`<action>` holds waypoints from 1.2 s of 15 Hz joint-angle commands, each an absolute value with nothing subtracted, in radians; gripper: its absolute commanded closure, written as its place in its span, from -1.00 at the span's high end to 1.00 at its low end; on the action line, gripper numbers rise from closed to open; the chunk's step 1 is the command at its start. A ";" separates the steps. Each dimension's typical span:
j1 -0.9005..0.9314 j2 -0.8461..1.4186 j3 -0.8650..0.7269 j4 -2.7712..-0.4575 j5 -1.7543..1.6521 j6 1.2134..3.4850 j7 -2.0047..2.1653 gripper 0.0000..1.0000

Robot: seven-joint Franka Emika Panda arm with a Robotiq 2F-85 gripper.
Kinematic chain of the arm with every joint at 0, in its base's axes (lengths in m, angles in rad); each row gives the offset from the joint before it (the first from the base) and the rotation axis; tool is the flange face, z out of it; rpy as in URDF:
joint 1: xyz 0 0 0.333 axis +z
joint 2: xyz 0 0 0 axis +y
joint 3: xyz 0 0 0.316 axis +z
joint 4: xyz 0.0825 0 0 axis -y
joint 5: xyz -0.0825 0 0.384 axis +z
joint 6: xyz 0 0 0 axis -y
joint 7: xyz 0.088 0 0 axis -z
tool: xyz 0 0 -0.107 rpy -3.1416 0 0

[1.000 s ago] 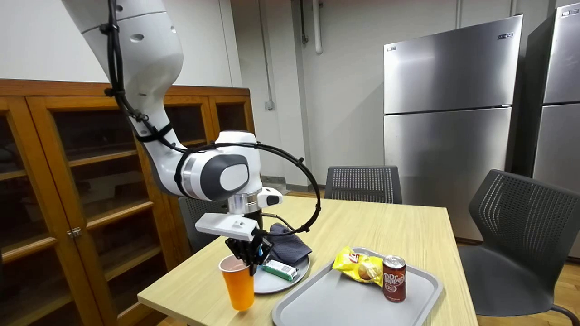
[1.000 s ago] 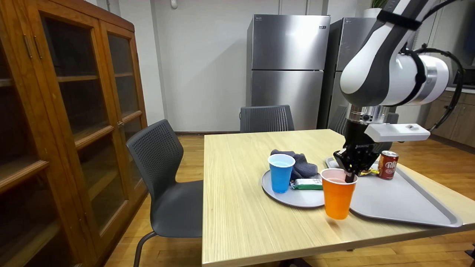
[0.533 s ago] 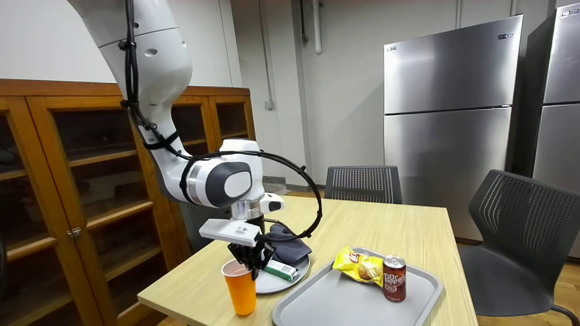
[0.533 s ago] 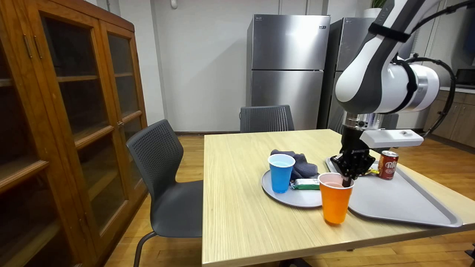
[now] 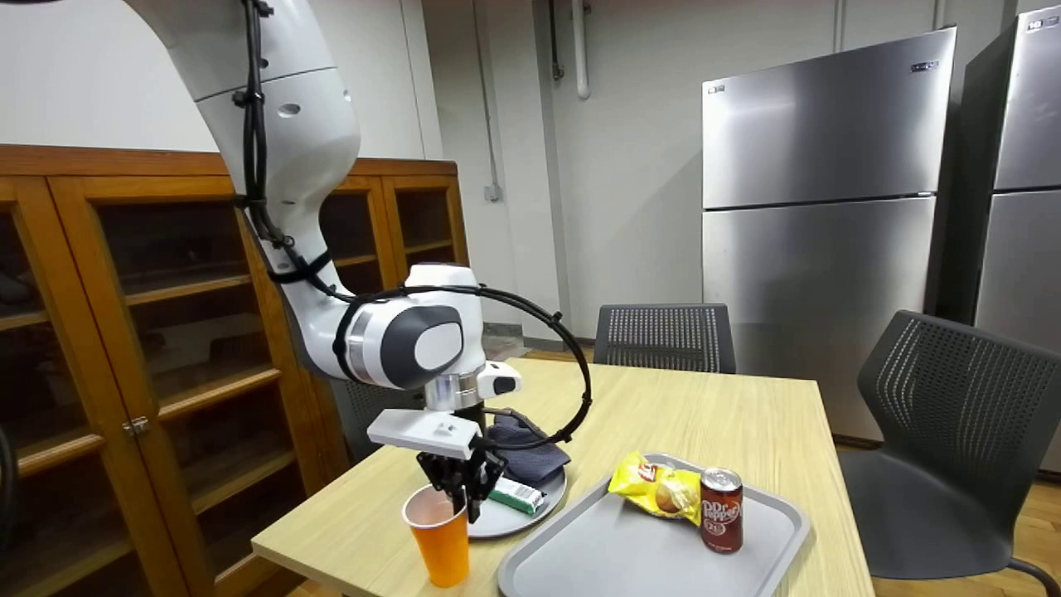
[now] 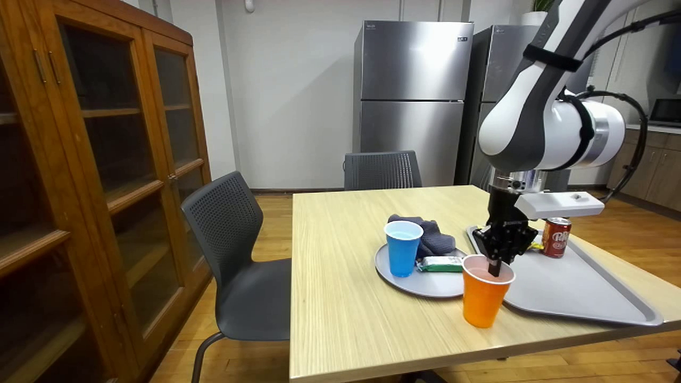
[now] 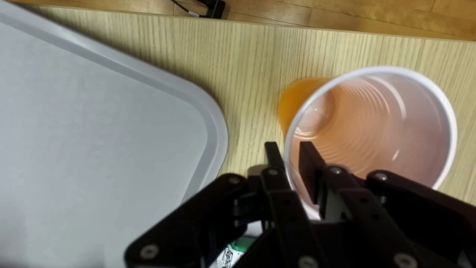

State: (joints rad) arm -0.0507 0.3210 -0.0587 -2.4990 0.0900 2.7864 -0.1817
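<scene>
A: Got a look at the hand (image 7: 289,150) in the wrist view?

B: Did. Found the fingers (image 7: 311,163) parted slightly, 1 inside the orange cup (image 6: 480,300), 1 outside, with the rim between. Saw a gap beside the inner finger; counted nothing as gripped.

A: Located that cup?

B: Appeared to rest on the table (image 6: 362,319) in an exterior view, leaning slightly, near the edge at 6 o'clock.

A: Noticed anything around it?

B: Spotted, in that view, the tray (image 6: 574,290) at 3 o'clock and the plate (image 6: 425,286) at 10, carrying a blue cup (image 6: 403,252), a dark cloth (image 6: 436,239) and a packet (image 6: 440,264). In an exterior view, picked out a soda can (image 5: 721,514) on the tray with a yellow bag (image 5: 659,489) at 10 o'clock.
</scene>
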 commanded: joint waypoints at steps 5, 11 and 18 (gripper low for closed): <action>-0.083 0.244 -0.041 -2.521 0.066 2.732 -0.190 0.65; -0.074 0.144 -0.055 -2.543 0.044 2.666 -0.182 1.00; -0.064 0.051 -0.045 -2.504 0.076 2.528 -0.196 1.00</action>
